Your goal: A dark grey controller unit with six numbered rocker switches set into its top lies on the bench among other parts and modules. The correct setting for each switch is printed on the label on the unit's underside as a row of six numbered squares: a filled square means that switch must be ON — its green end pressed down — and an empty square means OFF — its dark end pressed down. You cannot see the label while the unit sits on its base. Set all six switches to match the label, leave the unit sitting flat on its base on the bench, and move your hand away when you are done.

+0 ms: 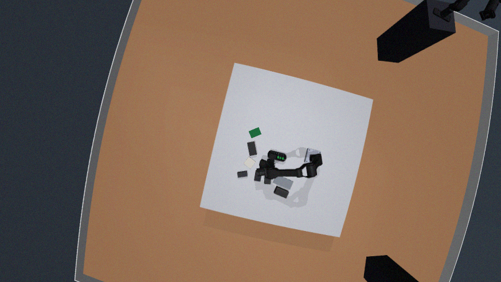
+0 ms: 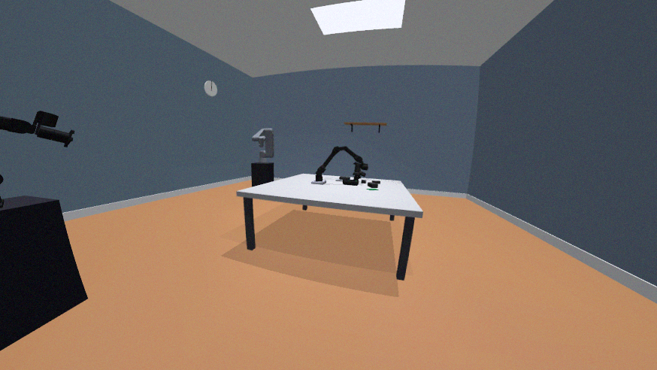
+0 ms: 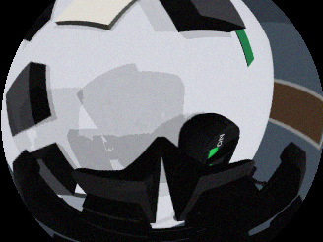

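The dark grey controller unit (image 1: 275, 152) (image 2: 350, 182) (image 3: 207, 129) sits on its base on the white bench. In the top view, green patches show toward its right end, and its left part looks dark. In the wrist view, white lettering and a green patch show near its end; the rest is hidden behind a finger. The underside label is hidden. My gripper (image 1: 270, 163) (image 2: 356, 178) (image 3: 161, 140) is shut and empty, pointing down close beside the unit. Whether it touches the unit cannot be told. Individual switch positions are too small or hidden to read.
A green card (image 1: 254, 132) (image 3: 245, 47), a dark box (image 1: 251, 148) (image 3: 203, 16) and a cream square (image 1: 249, 161) (image 3: 94, 11) lie beyond the unit. A small dark block (image 1: 242, 173), a grey-blue plate (image 1: 284, 182) and another dark box (image 1: 281, 192) lie around the arm, with dark blocks partly under it.
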